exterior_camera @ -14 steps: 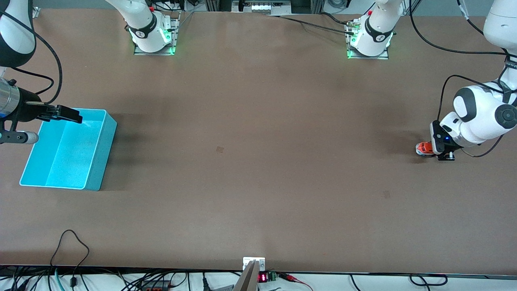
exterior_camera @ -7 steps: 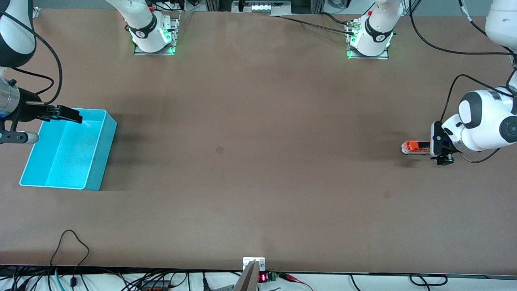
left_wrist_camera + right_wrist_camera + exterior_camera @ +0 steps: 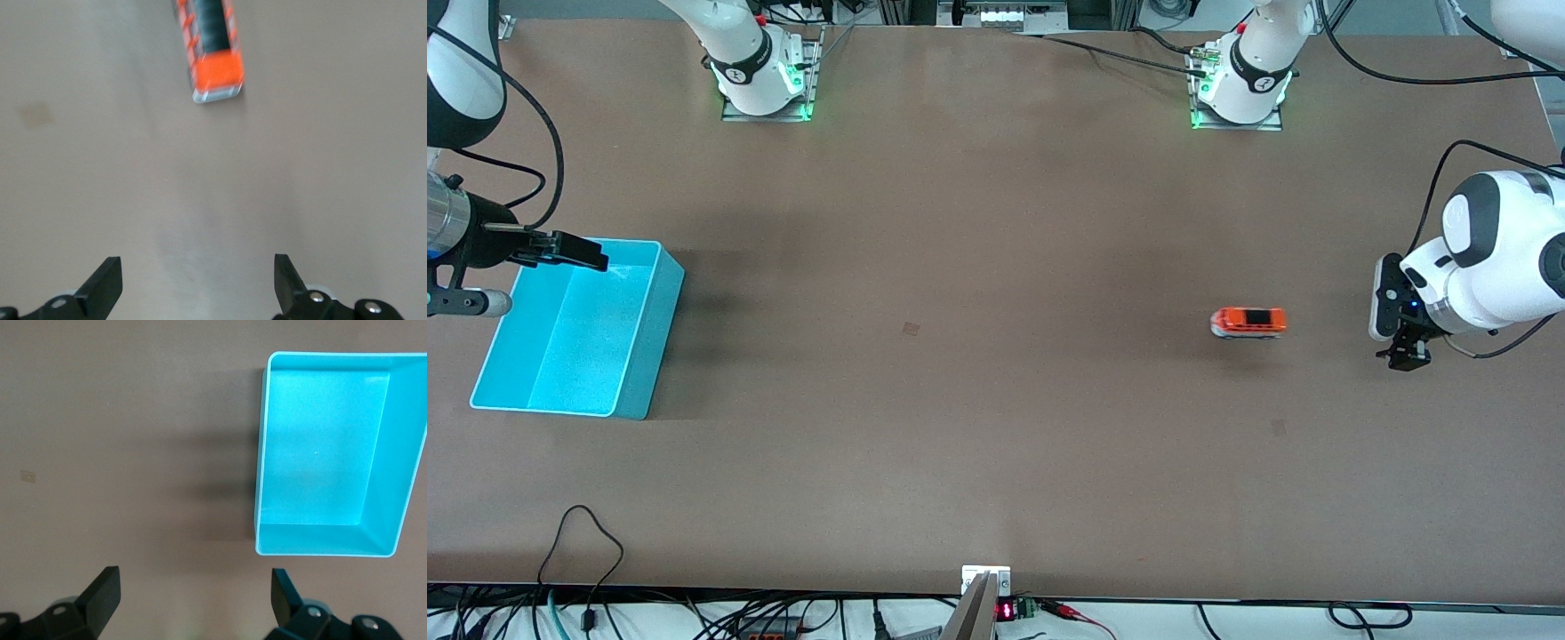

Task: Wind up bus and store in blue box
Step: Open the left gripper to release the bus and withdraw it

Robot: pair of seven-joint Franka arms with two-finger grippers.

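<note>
Bus [image 3: 1248, 322] sits on the counter [image 3: 996, 427], free of both grippers, toward the left arm's end and well apart from the box [image 3: 645, 356] at the right arm's end. Winding looks done, judging by the bus lying loose; storing remains. Box holds nothing. Left gripper [image 3: 1403, 357] hangs well above the counter, off to one side of the bus, fingers [image 3: 103, 288] spread wide and empty. Right gripper [image 3: 574, 252] waits over the box's rim, fingers [image 3: 100, 597] also wide apart, holding nothing

The bus [image 3: 210, 47] is blurred and cut off by the left wrist view's edge; its front perhaps unseen.
</note>
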